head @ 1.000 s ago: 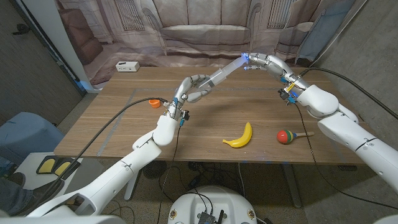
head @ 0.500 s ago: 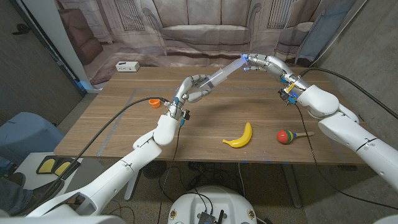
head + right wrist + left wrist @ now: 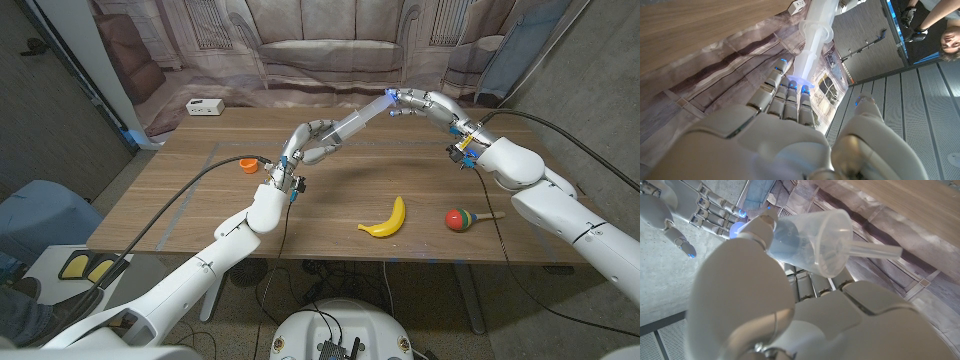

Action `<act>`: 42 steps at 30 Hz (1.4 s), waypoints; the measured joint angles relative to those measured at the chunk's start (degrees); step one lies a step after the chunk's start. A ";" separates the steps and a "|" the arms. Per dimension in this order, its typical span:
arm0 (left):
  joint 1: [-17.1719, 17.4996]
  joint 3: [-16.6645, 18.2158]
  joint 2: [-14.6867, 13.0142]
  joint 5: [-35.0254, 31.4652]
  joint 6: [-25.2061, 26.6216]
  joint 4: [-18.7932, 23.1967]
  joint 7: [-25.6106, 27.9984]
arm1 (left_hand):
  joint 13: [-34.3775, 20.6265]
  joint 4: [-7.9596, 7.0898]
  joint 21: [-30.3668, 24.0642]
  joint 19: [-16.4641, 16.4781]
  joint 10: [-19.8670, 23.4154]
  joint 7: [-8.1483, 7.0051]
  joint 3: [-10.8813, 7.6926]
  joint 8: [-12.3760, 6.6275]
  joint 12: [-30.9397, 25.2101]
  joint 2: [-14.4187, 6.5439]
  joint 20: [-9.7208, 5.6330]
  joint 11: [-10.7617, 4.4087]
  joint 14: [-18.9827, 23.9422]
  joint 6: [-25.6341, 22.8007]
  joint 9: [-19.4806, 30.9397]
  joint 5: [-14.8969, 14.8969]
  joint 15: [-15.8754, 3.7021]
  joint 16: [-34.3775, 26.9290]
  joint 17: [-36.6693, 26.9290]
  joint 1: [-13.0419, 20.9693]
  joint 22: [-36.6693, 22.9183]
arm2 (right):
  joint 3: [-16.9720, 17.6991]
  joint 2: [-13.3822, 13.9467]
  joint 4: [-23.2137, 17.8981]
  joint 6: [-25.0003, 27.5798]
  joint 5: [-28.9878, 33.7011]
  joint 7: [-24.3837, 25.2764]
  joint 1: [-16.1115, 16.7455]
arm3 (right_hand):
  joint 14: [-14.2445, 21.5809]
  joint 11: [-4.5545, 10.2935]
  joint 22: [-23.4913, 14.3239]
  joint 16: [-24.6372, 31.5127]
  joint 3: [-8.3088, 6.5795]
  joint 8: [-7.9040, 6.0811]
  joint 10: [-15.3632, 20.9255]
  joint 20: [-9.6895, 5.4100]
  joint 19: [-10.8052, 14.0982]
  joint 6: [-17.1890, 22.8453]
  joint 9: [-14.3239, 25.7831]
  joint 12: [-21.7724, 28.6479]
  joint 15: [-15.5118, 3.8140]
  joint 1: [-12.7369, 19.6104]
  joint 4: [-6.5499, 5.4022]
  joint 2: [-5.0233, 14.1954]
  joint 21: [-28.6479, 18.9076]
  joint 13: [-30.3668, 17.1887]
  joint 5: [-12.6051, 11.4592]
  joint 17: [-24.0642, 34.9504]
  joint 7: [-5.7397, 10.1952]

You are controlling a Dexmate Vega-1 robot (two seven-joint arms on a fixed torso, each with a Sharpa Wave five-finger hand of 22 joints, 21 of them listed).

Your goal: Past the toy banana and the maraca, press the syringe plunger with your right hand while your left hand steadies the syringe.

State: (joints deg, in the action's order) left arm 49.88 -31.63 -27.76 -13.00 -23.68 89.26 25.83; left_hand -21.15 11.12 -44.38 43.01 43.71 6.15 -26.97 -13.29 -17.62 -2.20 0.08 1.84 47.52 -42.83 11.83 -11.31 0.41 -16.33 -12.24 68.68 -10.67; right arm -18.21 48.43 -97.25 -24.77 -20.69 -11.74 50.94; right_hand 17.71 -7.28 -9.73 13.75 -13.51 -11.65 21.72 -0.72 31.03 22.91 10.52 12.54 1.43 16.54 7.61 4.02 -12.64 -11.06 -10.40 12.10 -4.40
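Item: large translucent plastic syringe, clear barrel with a flared finger flange and a pale plunger. Location: held in the air above the far middle of the wooden bench, slanting up from lower left to upper right in the head view.

Left robot hand: white and grey, fingers wrapped round the lower end of the syringe; gripping it. In the left wrist view the barrel and flange show just past this robot hand, with the narrow nozzle sticking out.

Right robot hand: fingers held together and reaching left, their blue-lit fingertips at the upper end of the syringe. In the right wrist view the fingertips meet the end of the syringe; the thumb stands apart to one side. It closes round nothing; whether the tips bear down on the end cannot be told.

Other contents of the bench:
- Yellow toy banana, lying near the front edge, right of centre.
- Maraca with a red, green and yellow ball head and a wooden handle, lying just right of the banana, handle pointing right.
- Small orange cup-shaped object, left of the left robot hand.
- White rectangular box, at the far left corner.

Both toys lie well apart from the two robot hands, on the near side.
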 measured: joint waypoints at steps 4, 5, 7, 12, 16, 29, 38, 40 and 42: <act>-0.02 -0.01 0.01 0.02 -0.10 0.00 -0.05 | 0.01 0.00 0.00 0.00 0.00 0.00 0.00 0.00 0.01 0.00 0.00 0.00 0.00 0.00 0.00 0.01 0.00 0.01 0.00 0.00 0.00 | -0.42 0.40 -0.39 0.13 0.00 -0.10 -0.01 | 0.00 0.00 0.00 0.00 0.00 0.00 0.00 0.31 0.31 0.00 -0.02 0.00 0.00 0.00 0.00 0.00 0.46 0.01 0.00 0.00 0.00; -0.02 -0.02 0.02 0.01 -0.12 0.00 -0.04 | 0.01 0.00 0.00 0.00 0.00 0.00 0.00 0.00 0.01 0.00 0.00 0.00 0.00 0.00 0.00 0.01 0.00 0.01 0.00 0.00 0.00 | -0.43 0.45 -0.48 0.20 0.03 -0.13 -0.01 | 0.00 0.01 0.00 0.00 0.00 0.00 -0.01 0.31 0.31 0.00 -0.02 0.00 0.00 0.00 0.00 0.00 0.47 0.01 0.00 0.00 0.00; -0.02 -0.03 0.02 0.01 -0.12 0.00 -0.04 | 0.01 0.00 0.00 0.00 0.00 0.00 0.00 0.00 0.01 0.00 0.00 0.00 0.00 0.00 0.01 0.01 0.00 0.01 -0.07 0.00 0.00 | -0.43 0.45 -0.48 0.27 0.08 -0.16 -0.01 | 0.00 0.01 0.00 0.00 0.00 0.00 -0.01 0.31 0.31 0.00 -0.02 0.00 0.00 0.00 0.00 0.00 0.47 0.01 0.00 0.00 0.00; -0.02 -0.03 0.04 -0.01 -0.16 0.00 0.00 | 0.02 0.00 0.00 0.00 0.00 0.00 0.00 0.01 0.13 0.00 0.00 -0.01 -0.01 0.00 0.01 0.02 -0.01 0.16 -0.16 0.00 0.00 | -0.46 0.70 -0.87 0.44 0.23 -0.21 0.00 | 0.00 0.01 0.00 0.00 0.00 0.01 -0.01 0.31 0.31 -0.01 -0.01 0.00 0.00 0.00 0.00 0.00 0.47 0.01 0.00 0.00 0.00; -0.02 -0.03 0.04 -0.19 -0.34 0.00 0.14 | -0.27 0.00 -0.09 0.00 0.00 0.00 0.00 0.02 0.22 0.00 0.00 -0.01 -0.01 0.00 0.01 0.03 -0.01 0.17 -0.16 0.00 -0.01 | -0.48 0.86 -1.14 0.57 0.34 -0.25 0.08 | -0.01 0.20 0.00 0.00 0.00 0.17 0.18 0.32 0.31 -0.01 0.01 -0.01 0.00 0.00 0.00 0.00 0.46 0.03 0.00 0.00 0.00; 0.43 0.11 0.05 -0.33 -0.39 0.53 0.41 | -0.30 0.00 -0.38 0.00 0.00 0.00 0.00 0.10 0.38 0.00 0.00 -0.01 -0.02 -0.01 0.03 -0.16 -0.02 0.23 -0.16 0.00 -0.01 | -0.52 1.26 -1.99 1.17 0.51 -0.32 0.37 | -0.01 0.32 0.00 0.00 -0.17 0.22 0.29 0.31 0.30 -0.01 0.03 -0.19 0.00 0.53 0.17 0.54 0.46 -0.03 0.00 0.00 0.00; 0.79 0.27 0.01 -0.53 -0.37 1.17 0.58 | -0.28 -0.01 -0.45 0.00 0.01 -0.02 0.01 0.32 0.21 0.00 0.00 -0.02 -0.03 -0.22 0.03 -0.16 -0.03 0.23 -0.16 0.00 -0.01 | -0.61 1.66 -2.59 1.78 0.56 -0.50 0.47 | -0.01 0.32 0.00 -0.44 -0.57 0.39 0.29 0.31 0.30 -0.02 0.00 -0.20 0.00 0.83 0.57 0.83 0.46 -0.03 0.00 0.00 0.00; 0.93 0.32 -0.04 -0.56 -0.19 1.42 0.59 | -0.28 -0.01 -0.68 0.00 0.01 -0.09 0.00 0.44 0.21 0.00 0.00 -0.02 -0.03 -0.29 0.03 -0.16 -0.03 0.23 -0.16 0.00 -0.01 | -0.66 1.75 -2.72 1.99 0.60 -0.63 0.47 | -0.01 0.32 0.00 -0.44 -0.64 0.21 0.29 0.31 0.30 -0.03 -0.02 -0.20 0.00 0.83 0.64 0.83 0.46 -0.03 0.00 0.00 0.00; 1.04 0.34 -0.08 -0.58 0.09 1.62 0.58 | -0.27 0.00 -0.77 0.00 0.01 -0.08 0.00 0.48 0.21 0.00 0.00 -0.02 -0.03 -0.30 0.03 -0.16 -0.03 0.23 -0.05 0.00 -0.01 | -0.73 1.85 -2.81 2.08 0.62 -0.72 0.47 | -0.01 0.32 0.00 -0.44 -0.64 0.18 0.29 0.31 0.30 -0.03 -0.02 -0.20 0.00 0.99 0.64 0.99 0.46 -0.03 0.00 0.00 0.00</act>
State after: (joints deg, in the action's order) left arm 50.91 -31.29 -27.84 -13.58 -23.59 90.88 26.42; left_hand -21.42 11.12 -45.16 43.01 43.72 6.06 -26.97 -12.80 -17.41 -2.20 0.09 1.82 47.49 -43.13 11.86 -11.47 0.38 -16.11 -12.29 68.68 -10.68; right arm -18.94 50.28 -100.07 -22.69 -20.07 -12.46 51.41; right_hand 17.70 -6.96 -9.73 13.31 -14.14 -11.47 22.01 -0.41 31.33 22.88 10.50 12.34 1.43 17.53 8.25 5.01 -12.18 -11.08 -10.40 12.10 -4.40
